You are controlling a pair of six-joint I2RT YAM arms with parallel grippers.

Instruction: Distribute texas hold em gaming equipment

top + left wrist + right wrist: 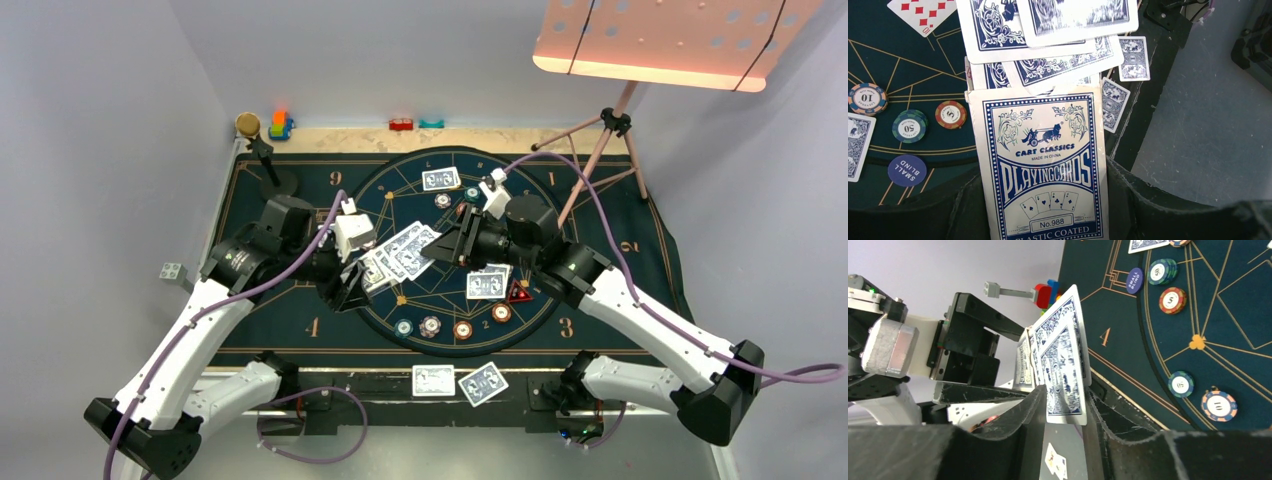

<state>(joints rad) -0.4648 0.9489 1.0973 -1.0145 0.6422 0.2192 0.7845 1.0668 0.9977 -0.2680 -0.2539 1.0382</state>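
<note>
Blue-backed playing cards [405, 250] fanned out of a card box [1040, 165] that the left gripper [1043, 210] held clamped above the dark felt mat [300, 190]. The right gripper [1063, 407] faced it from the opposite side, its fingers [1028, 410] flanking one card of the fan. Whether they actually pinched it could not be told. Poker chips [432, 326] lay along the near arc of the mat's circle, with a red triangular marker [519, 292] just beside two cards [487, 284] — and two more cards [433, 380] rested off the mat, at the table's near edge.
</note>
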